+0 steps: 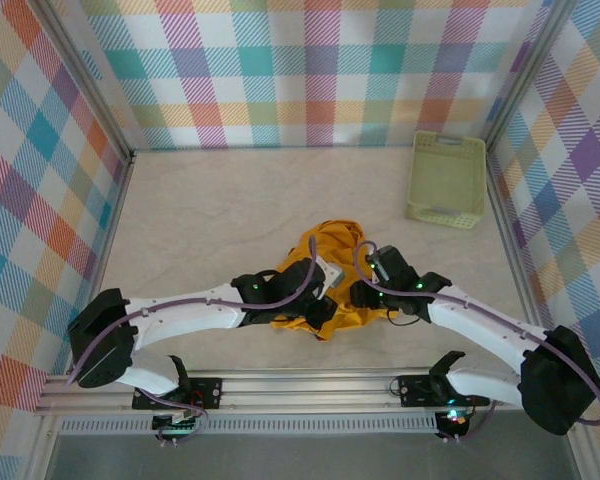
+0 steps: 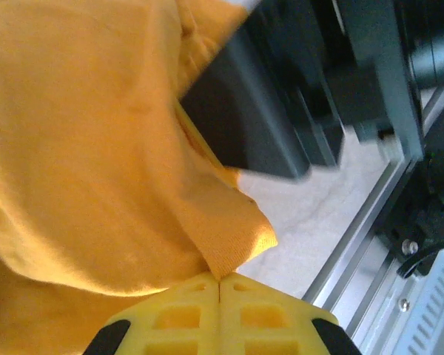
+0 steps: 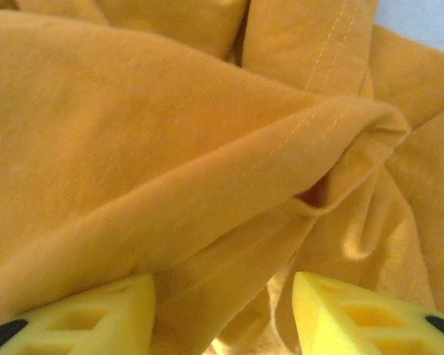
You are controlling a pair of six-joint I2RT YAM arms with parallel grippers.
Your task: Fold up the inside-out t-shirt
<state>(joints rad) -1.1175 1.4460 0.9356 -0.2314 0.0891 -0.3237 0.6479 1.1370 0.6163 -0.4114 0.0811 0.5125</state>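
The mustard-yellow t-shirt (image 1: 336,241) lies bunched in a heap near the table's front middle, with both arms reaching into it. In the left wrist view my left gripper (image 2: 220,279) is shut, its yellow pads pinching a hemmed corner of the t-shirt (image 2: 96,148), which hangs from that grip. In the top view the left gripper (image 1: 318,298) sits at the heap's front edge. My right gripper (image 1: 366,293) is just to its right. Its yellow fingers (image 3: 96,314) stand apart, so the right gripper (image 3: 222,292) is open, with a stitched fold of the t-shirt (image 3: 170,133) lying between them.
A pale green plastic basket (image 1: 446,180) stands at the back right by the checked wall. The right arm's black wrist (image 2: 281,96) hangs close beside the left gripper. The aluminium front rail (image 2: 362,222) runs just beside the cloth heap.
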